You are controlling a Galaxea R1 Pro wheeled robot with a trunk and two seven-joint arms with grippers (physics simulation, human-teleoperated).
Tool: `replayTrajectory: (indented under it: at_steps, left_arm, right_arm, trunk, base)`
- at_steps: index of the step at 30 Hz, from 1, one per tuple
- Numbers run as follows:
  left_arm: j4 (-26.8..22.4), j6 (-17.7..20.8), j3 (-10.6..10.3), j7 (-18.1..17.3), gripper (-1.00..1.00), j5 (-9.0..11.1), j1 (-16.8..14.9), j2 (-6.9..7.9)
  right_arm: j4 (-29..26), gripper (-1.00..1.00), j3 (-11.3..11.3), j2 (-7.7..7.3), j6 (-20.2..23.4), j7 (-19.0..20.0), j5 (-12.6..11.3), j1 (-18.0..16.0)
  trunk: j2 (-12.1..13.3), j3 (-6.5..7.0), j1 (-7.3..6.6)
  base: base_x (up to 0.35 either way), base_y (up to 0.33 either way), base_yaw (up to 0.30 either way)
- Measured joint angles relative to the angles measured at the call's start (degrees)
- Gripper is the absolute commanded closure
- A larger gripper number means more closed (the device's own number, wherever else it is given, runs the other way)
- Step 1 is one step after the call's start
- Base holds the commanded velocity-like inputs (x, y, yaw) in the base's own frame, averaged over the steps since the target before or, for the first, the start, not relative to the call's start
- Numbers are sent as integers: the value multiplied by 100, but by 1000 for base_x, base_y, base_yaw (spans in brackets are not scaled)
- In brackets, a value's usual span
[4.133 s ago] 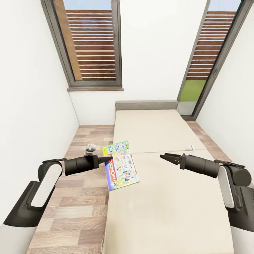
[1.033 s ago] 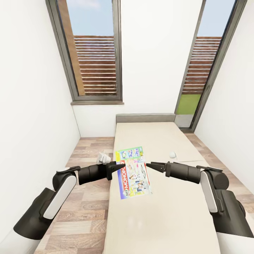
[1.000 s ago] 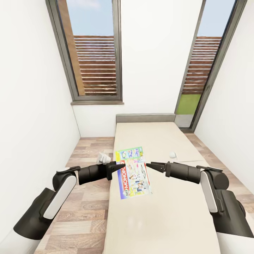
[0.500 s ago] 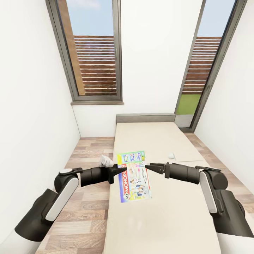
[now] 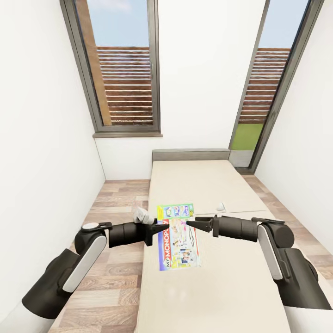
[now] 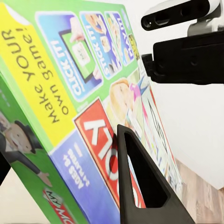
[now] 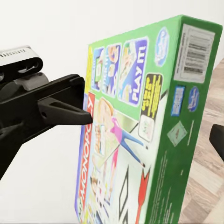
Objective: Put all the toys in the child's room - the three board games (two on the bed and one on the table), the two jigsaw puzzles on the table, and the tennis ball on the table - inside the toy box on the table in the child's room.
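Note:
A colourful Monopoly board game [image 5: 179,240] hangs flat just above the beige bed [image 5: 222,286], near its left side. My left gripper [image 5: 159,228] is shut on the box's left edge; one finger [image 6: 140,186] lies across the printed lid [image 6: 70,93]. From the other side, my right gripper [image 5: 188,224] reaches over the right edge and looks open, with the green side wall [image 7: 186,140] close before it and one finger [image 7: 218,140] beside that wall. The toy box, table, jigsaw puzzles and tennis ball are out of view.
The grey headboard [image 5: 190,154] stands against the white far wall between two dark-framed windows [image 5: 125,69]. A narrow strip of wood floor [image 5: 115,203] runs left of the bed, bounded by a white wall. Another white wall is close on the right.
The left arm has carried the board game rightward over the mattress and turned it straighter. The right gripper has closed in from the right until its tips reach the box's edge.

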Motion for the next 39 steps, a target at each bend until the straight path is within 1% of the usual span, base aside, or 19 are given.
replayTrajectory:
  at_steps: [4,7,11,19,39]
  left_arm:
    - [-4,0,-24,-2,100,-70,0,-4]
    - [-9,-2,-35,-5,100,-107,3,-2]
    - [-9,-5,-41,-16,100,-124,4,-6]
    - [-9,-8,-41,-34,100,-146,5,-6]
    - [0,-151,20,-47,100,-157,8,5]
  right_arm:
    - [59,-100,105,-7,0,1,-3,-14]
    - [248,-100,212,-9,-1,2,0,-32]
    - [461,-100,273,-10,1,15,9,-49]
    - [643,-100,326,-28,-1,24,7,-49]
    - [697,-100,358,-106,0,31,-21,-29]
  trunk:
    - [0,0,0]
    - [0,0,0]
    - [0,0,0]
    - [0,0,0]
    - [0,0,0]
  base:
    - [0,0,0]
    - [0,0,0]
    - [0,0,0]
    - [0,0,0]
    - [0,0,0]
